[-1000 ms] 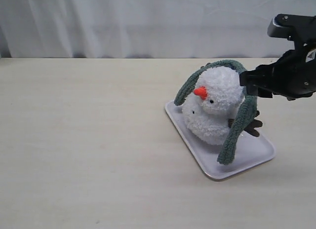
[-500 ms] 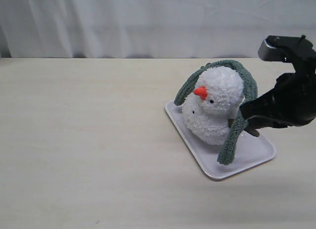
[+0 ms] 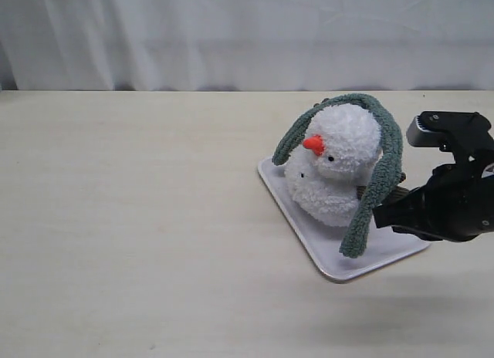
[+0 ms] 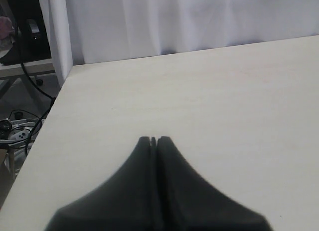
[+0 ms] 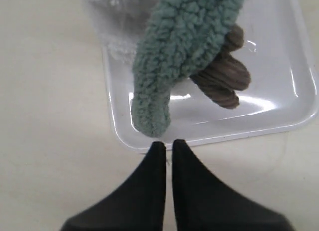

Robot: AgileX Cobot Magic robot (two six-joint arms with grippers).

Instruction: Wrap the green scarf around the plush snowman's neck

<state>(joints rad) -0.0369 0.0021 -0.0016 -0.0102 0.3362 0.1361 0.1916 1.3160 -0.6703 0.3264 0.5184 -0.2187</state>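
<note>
We see a fluffy white plush snowman with an orange nose sitting on a shallow white rectangular tray at the right of the pale wooden table, a white curtain behind. The fuzzy grey-green knitted scarf arches over the crown of its head, above the neck. One end hangs down the left side past the nose. The other drops down the right side, and its rounded tip hangs over the tray, below and left of a brown ribbed twig arm. The black right gripper is held above the tray, clenched and holding nothing, just short of that scarf tip. The left gripper, also clenched and empty, hangs over bare table near its edge.
</note>
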